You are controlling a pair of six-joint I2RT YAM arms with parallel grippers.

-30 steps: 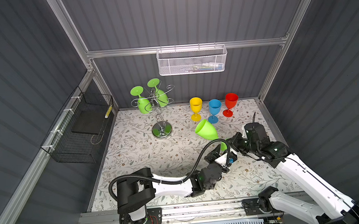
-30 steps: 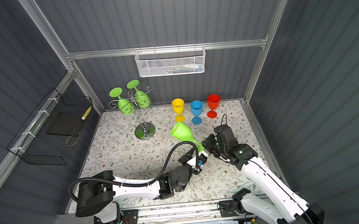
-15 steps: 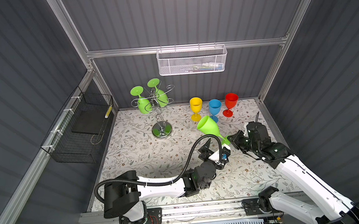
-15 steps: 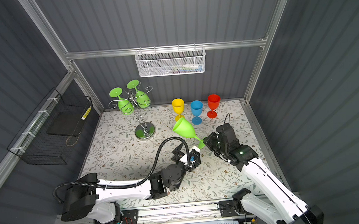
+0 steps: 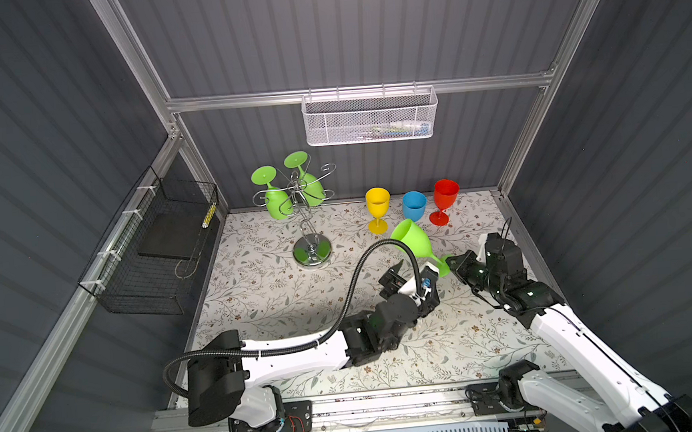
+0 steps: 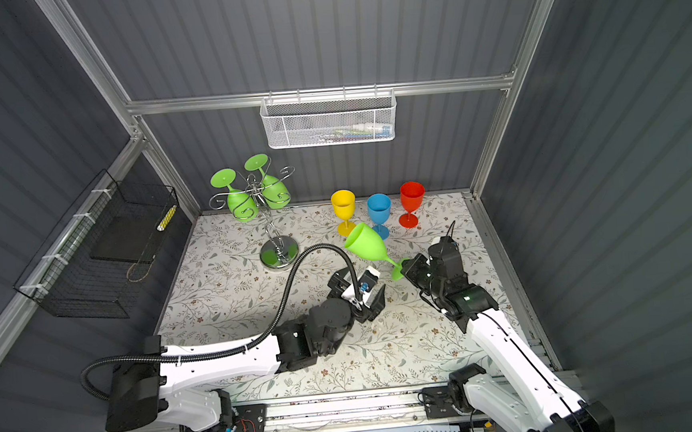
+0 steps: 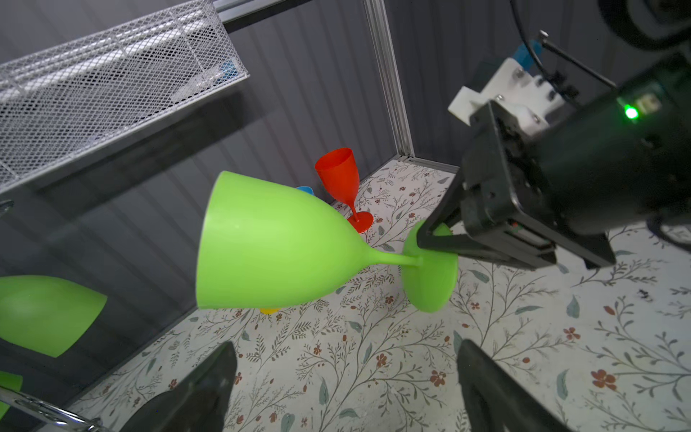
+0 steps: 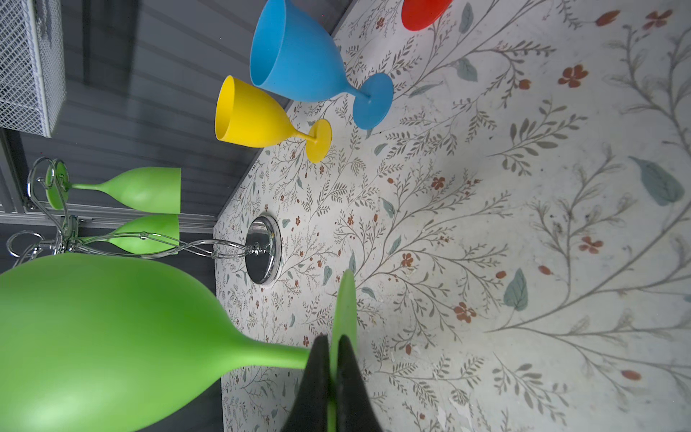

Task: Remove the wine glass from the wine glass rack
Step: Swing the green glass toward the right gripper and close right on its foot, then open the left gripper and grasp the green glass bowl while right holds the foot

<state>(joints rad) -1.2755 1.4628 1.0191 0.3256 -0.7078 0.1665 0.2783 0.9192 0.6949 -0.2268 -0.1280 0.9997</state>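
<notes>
Pinching green glass (image 5: 419,241) by its foot: my right gripper (image 5: 449,262), with left gripper (image 5: 413,276) open at 9 o'clock; I should hold it steady for the left gripper to take its bowl, clear of blue glass (image 5: 414,206).

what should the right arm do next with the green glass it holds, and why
Probably hold the green wine glass steady for the left gripper to take by the bowl: the right gripper pinches only its foot, the bowl juts out tilted in the air, and the left gripper is open, clear of it.
</notes>
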